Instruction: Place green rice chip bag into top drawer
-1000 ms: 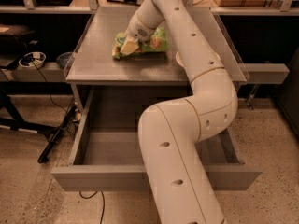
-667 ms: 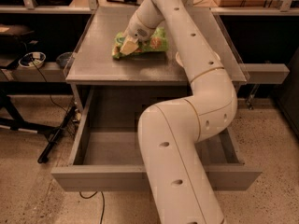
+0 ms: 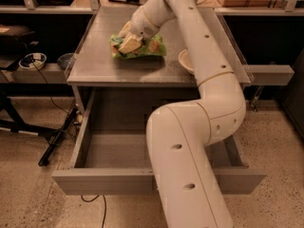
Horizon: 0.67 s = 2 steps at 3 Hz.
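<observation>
The green rice chip bag (image 3: 148, 48) is held just above the grey table top, left of centre. My gripper (image 3: 128, 39) is closed on the bag's left end, holding it; the wrist hides part of the bag. The arm reaches in from the bottom of the view and arches over the table. The top drawer (image 3: 102, 180) is pulled fully open below the table top. Its inside shows bare grey wood on the left, and my arm covers its middle and right. The knob is hidden behind the arm.
A white bowl (image 3: 185, 60) sits on the table right of the bag, half hidden by my arm. Dark shelves stand on both sides, with small bowls (image 3: 32, 60) on the left one. A black stand leg (image 3: 57, 139) and a cable lie on the floor at left.
</observation>
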Tool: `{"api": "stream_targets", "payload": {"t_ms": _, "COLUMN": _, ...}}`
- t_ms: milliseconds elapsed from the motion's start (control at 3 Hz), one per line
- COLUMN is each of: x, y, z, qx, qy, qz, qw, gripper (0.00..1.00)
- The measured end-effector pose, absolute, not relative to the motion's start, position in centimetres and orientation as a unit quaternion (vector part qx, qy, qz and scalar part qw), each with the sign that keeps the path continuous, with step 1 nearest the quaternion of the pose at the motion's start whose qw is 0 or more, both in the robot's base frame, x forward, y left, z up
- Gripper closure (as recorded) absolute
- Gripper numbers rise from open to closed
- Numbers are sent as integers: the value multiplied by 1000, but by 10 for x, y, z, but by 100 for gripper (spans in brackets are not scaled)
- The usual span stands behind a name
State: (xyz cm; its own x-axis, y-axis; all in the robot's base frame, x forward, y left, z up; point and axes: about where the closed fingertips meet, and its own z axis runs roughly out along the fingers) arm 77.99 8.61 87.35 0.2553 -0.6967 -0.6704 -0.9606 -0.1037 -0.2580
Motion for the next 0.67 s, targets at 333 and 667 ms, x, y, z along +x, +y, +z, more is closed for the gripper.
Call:
{"api": "stream_targets", "payload": {"t_ms": 333, "x": 778, "y": 70, "z": 896, "qx": -718, "qy": 563, "qz": 187, "qw": 365, "gripper": 100}}
{"api": "stream_targets", "payload": {"t_ms": 667, "x": 776, "y": 53, "z": 913, "qx": -715, "qy": 557, "qz": 178, "qw": 383, "gripper": 100}}
